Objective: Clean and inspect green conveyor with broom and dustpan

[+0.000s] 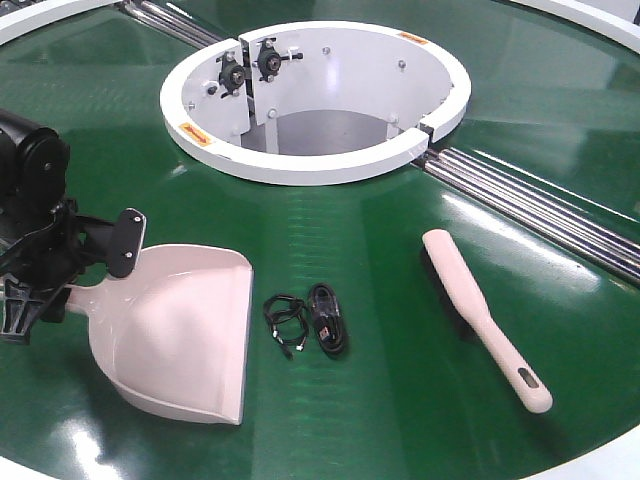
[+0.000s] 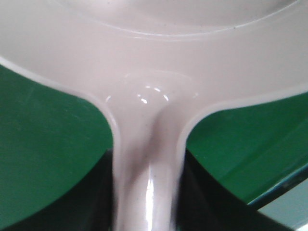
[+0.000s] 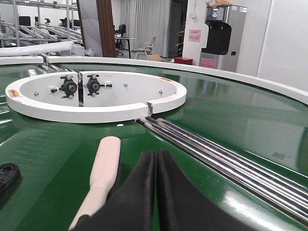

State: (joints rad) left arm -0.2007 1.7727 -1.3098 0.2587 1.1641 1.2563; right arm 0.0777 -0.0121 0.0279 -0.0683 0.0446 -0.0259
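Note:
The green conveyor [image 1: 400, 400] fills the front view. The pale pink dustpan [image 1: 185, 335] lies on it at the left, open edge facing right. My left gripper [image 1: 85, 275] is shut on the dustpan's handle. In the left wrist view the handle [image 2: 147, 192] runs between the dark jaws, with the pan [image 2: 154, 57] ahead. The pink broom [image 1: 480, 315] lies on the belt at the right, handle toward the near edge. My right gripper [image 3: 155, 153] is shut and empty, just right of the broom [image 3: 105, 166] and apart from it. It is out of the front view.
A black coiled cable [image 1: 315, 320] lies between dustpan and broom and shows at the left edge of the right wrist view [image 3: 6, 173]. The white central ring [image 1: 320, 160] stands behind. Silver rails [image 1: 540, 210] run to the right. The white outer rim [image 1: 610, 465] is near.

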